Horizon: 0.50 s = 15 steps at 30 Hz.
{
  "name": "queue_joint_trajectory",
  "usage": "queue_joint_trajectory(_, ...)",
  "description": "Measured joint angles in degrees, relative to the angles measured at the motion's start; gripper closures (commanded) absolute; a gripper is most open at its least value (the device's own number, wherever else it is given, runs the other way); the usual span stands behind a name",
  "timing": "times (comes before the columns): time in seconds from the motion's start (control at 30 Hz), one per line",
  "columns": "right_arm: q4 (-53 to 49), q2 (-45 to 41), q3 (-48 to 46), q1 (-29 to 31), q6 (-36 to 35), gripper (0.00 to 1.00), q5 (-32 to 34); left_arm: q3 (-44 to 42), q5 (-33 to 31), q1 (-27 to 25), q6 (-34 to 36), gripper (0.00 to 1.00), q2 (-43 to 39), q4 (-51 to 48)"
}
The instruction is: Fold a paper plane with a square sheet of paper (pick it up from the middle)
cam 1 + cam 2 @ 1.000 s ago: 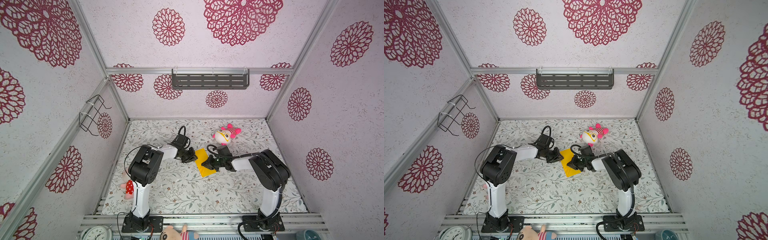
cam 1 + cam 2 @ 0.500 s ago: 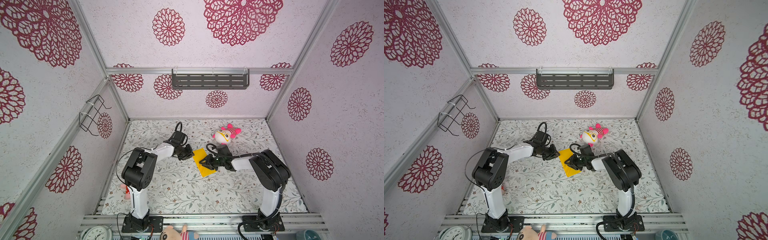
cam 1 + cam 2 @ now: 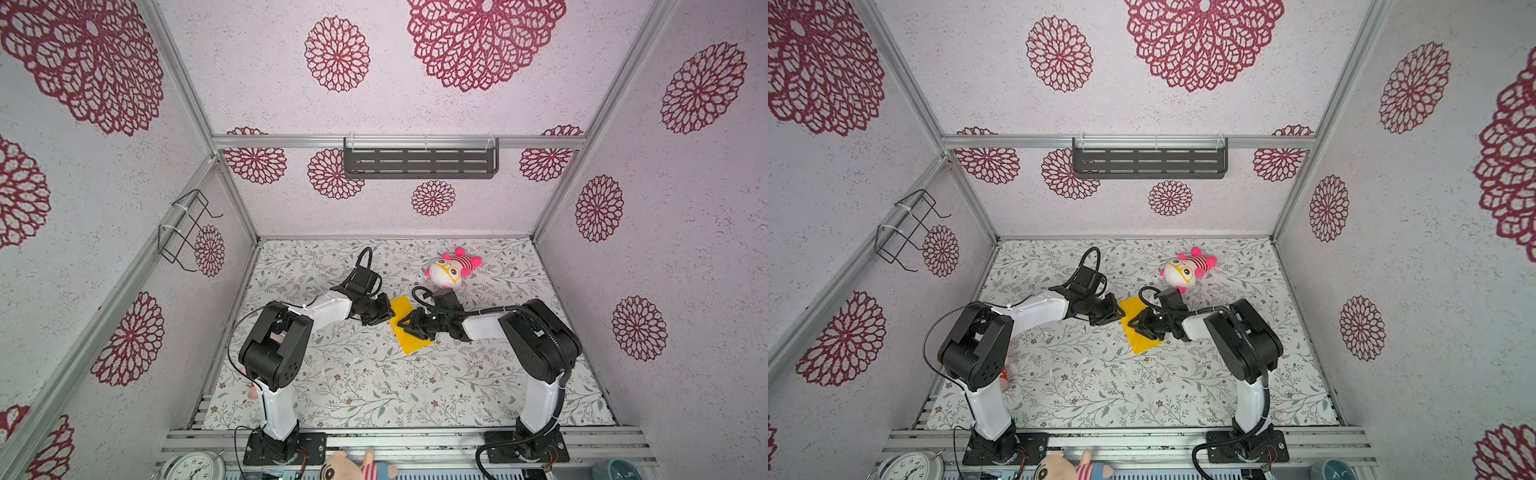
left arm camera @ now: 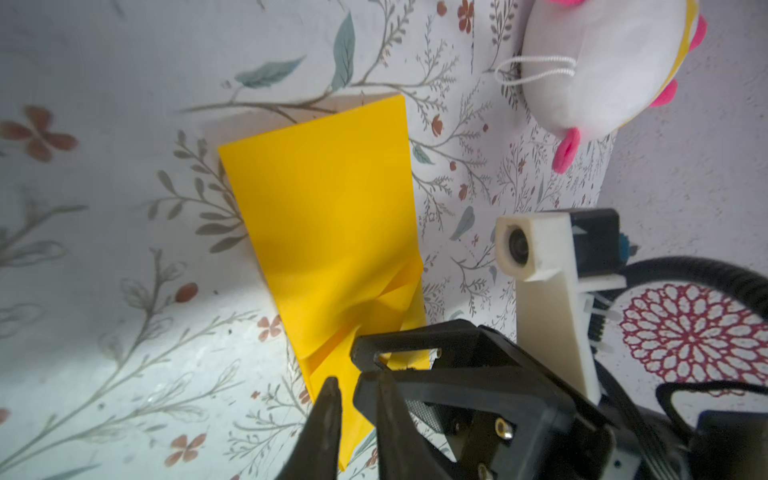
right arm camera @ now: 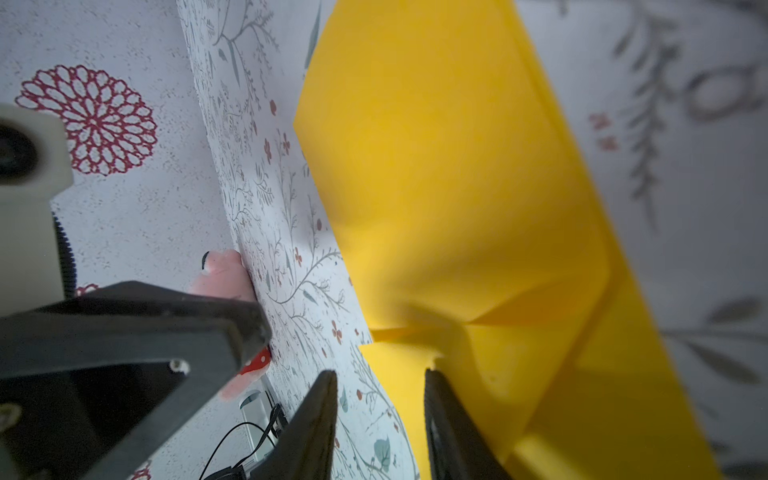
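The yellow sheet of paper (image 3: pixel 412 344) (image 3: pixel 1143 345) lies mid-table, folded into a long narrow shape with raised flaps near its middle (image 4: pixel 332 216) (image 5: pixel 449 145). My left gripper (image 3: pixel 389 312) (image 3: pixel 1121 312) sits at the paper's left edge. In the left wrist view its jaws (image 4: pixel 357 380) stand a narrow gap apart, with paper showing behind the gap. My right gripper (image 3: pixel 402 325) (image 3: pixel 1133 326) reaches in from the right. It stands open (image 5: pixel 378 374) at the paper's edge, one finger against a raised flap and nothing clamped.
A pink-and-white plush toy (image 3: pixel 451 270) (image 3: pixel 1183 270) (image 4: pixel 602 70) lies just behind the paper. A small pink toy (image 5: pixel 224 274) rests by the left wall. A clock (image 3: pixel 189 467) and a pig plush (image 3: pixel 357 469) sit at the front rail. A wire basket (image 3: pixel 187 228) and a dark shelf (image 3: pixel 419 162) hang on the walls.
The right jaws have opened and let go of the paper. The left gripper pulled back a little towards the far side, then returned to the paper's left edge.
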Motion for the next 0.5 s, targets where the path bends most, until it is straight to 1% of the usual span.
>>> queue_joint_trajectory(0.1, -0.81, 0.0, 0.04, 0.0, -0.57, 0.77, 0.55, -0.28, 0.09, -0.87, -0.07, 0.88, 0.17, -0.02)
queue_joint_trajectory(0.2, -1.88, 0.0, 0.04, 0.0, -0.83, 0.83, 1.36, -0.26, 0.22, -1.55, -0.22, 0.93, 0.94, 0.37)
queue_joint_trajectory(0.37, -2.64, 0.0, 0.04, 0.0, -1.01, 0.87, 1.86, -0.26, 0.2, -2.73, -0.13, 0.98, 3.45, 0.42)
queue_joint_trajectory(0.5, -2.84, 0.0, 0.04, 0.0, -1.01, 0.88, 2.01, 0.59, 0.35, -3.19, 0.0, 1.0, 5.92, 0.39)
